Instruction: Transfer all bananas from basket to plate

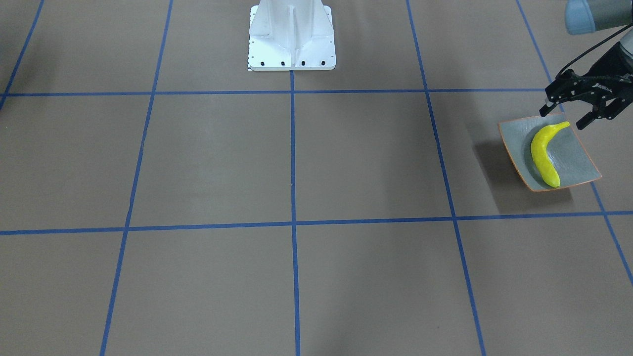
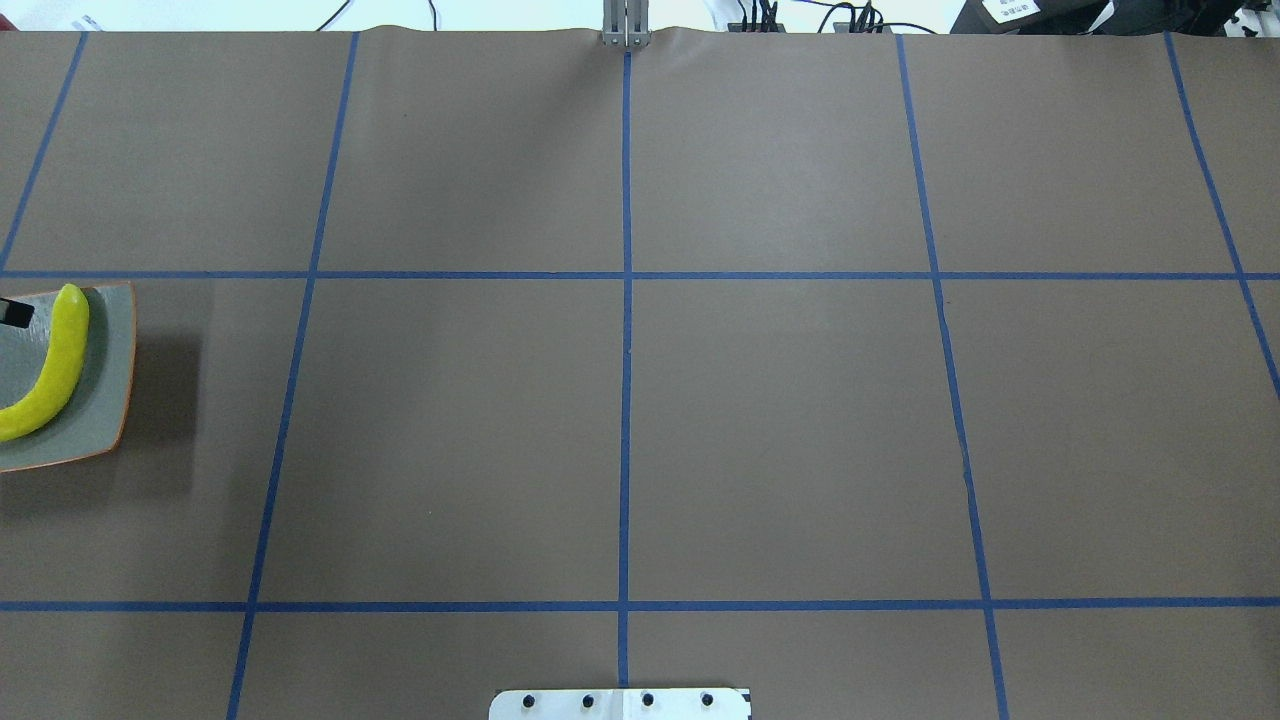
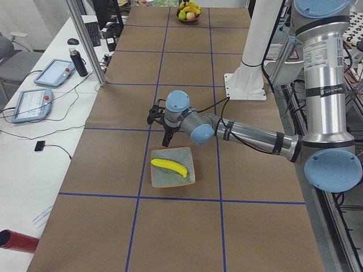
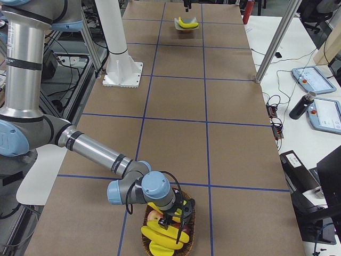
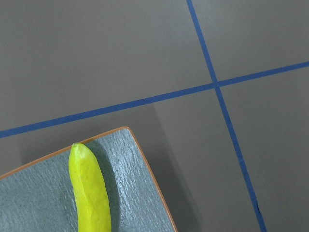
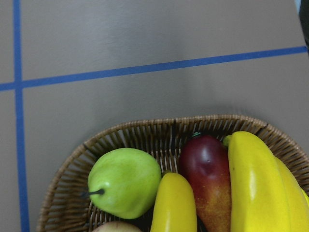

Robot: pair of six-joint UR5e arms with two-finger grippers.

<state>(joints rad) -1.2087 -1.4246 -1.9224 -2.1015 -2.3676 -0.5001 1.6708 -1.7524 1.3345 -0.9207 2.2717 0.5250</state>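
One yellow banana [image 1: 544, 153] lies on the grey-green plate [image 1: 576, 160] at the table's end on my left; it also shows in the overhead view [image 2: 55, 370] and the left wrist view [image 5: 89, 193]. My left gripper [image 1: 564, 116] is open and empty, just above the plate's back edge near the banana's stem. Several more bananas [image 6: 253, 183] lie in the wicker basket [image 6: 145, 129] at the far right end. My right gripper [image 4: 173, 223] hangs low over the basket's bananas [image 4: 160, 236]. It shows in the exterior right view, and it is open.
A green pear-like fruit [image 6: 125, 181] and a dark red fruit [image 6: 207, 176] share the basket. The white robot base [image 1: 292, 34] stands at the table's near-robot edge. A metal post [image 3: 85, 39] rises at the table's operator side.
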